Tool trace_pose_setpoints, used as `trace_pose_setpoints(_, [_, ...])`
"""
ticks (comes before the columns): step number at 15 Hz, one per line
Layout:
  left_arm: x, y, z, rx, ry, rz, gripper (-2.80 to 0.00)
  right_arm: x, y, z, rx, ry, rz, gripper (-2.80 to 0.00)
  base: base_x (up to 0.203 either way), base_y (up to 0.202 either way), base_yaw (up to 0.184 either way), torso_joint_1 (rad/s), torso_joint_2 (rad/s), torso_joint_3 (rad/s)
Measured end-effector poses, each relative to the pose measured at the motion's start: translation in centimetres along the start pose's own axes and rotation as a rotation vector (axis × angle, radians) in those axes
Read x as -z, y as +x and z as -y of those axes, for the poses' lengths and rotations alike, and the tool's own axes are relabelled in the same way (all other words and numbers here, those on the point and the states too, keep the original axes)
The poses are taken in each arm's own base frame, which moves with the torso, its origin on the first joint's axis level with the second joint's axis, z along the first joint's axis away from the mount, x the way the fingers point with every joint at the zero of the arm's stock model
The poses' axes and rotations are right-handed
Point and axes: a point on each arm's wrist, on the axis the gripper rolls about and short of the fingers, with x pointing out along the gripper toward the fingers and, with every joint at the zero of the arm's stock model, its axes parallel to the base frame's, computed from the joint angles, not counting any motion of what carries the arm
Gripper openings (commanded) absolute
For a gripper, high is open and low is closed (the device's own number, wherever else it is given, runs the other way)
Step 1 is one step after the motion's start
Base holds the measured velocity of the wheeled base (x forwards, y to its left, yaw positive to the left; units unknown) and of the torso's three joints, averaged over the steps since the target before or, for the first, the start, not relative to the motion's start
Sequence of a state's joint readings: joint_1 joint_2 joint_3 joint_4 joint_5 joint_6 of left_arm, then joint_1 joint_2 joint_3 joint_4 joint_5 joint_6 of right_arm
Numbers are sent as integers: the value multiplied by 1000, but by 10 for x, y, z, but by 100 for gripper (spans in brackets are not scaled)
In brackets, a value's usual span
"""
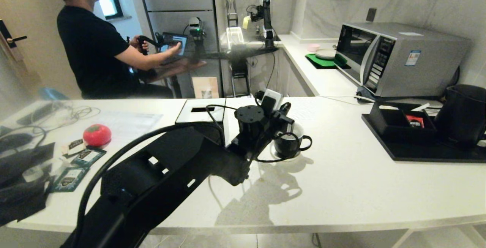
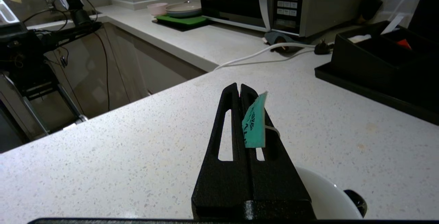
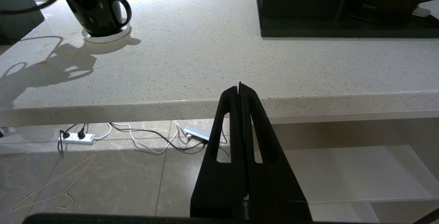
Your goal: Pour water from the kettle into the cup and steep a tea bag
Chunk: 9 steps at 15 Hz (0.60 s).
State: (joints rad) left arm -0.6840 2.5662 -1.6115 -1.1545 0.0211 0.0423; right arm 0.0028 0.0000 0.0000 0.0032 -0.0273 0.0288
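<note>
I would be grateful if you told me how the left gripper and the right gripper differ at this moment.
The left gripper is shut on a teal tag with a white string, above the cup on the counter; the right gripper holds nothing. The left is over the counter; the right sits in front of the counter's edge, parked. Both are black and shut.

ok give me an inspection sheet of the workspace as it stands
surface: white speckled stone counter, dry as far as visible
job's things: glossy black mug on small white saucer; matte black rounded kettle on black tray; tea bag itself not visible
clutter: dark teal sachets, red tomato-shaped object, black slotted box
grippers: left gripper over the mug, shut on teal paper tag with white string; right gripper shut, empty, in front of the counter edge
cables: white cord by silver microwave; power strip on floor
surroundings: seated person at a desk
</note>
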Motion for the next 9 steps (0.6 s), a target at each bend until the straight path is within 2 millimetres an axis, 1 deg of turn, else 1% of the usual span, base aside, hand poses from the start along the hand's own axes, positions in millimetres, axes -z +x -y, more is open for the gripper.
trace_pose_setpoints(9, [-53, -1, -8, -14, 3, 92, -280, 0, 0, 0, 0, 0, 0, -280, 0, 0, 0, 0, 0, 0])
